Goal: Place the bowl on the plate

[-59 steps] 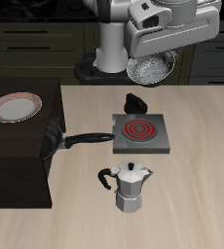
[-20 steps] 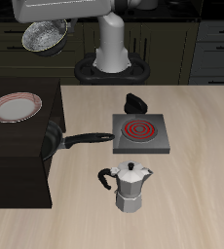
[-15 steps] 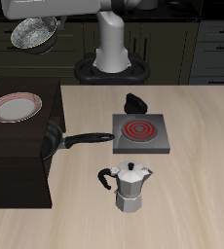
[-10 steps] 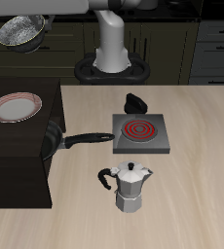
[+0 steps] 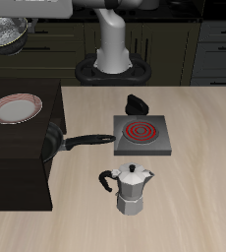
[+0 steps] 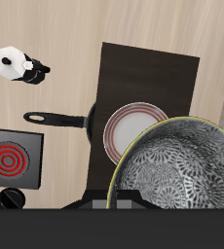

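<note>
The bowl [image 5: 5, 36], dark grey outside and speckled inside, hangs high in the air in my gripper [image 5: 11, 22], which is shut on its rim. It is well above the plate and a little farther back than it. The white plate [image 5: 15, 108] with its red-brown rim ring lies on a dark raised block [image 5: 27, 162] at the table's side. In the wrist view the bowl [image 6: 177, 180] fills the near field and overlaps part of the plate [image 6: 127, 131] below it. My fingertips do not show clearly in that view.
A black frying pan [image 5: 52, 144] lies at the block's edge, its handle [image 5: 87, 141] pointing toward the stove burner [image 5: 140, 133]. A small black wedge [image 5: 138, 102] lies behind the burner. A moka pot [image 5: 131, 187] stands nearer the table's front edge.
My gripper has carried the bowl sideways from above the burner's far side across to above the dark block, and it keeps moving toward the view's edge, rising slightly. Everything else is unmoved.
</note>
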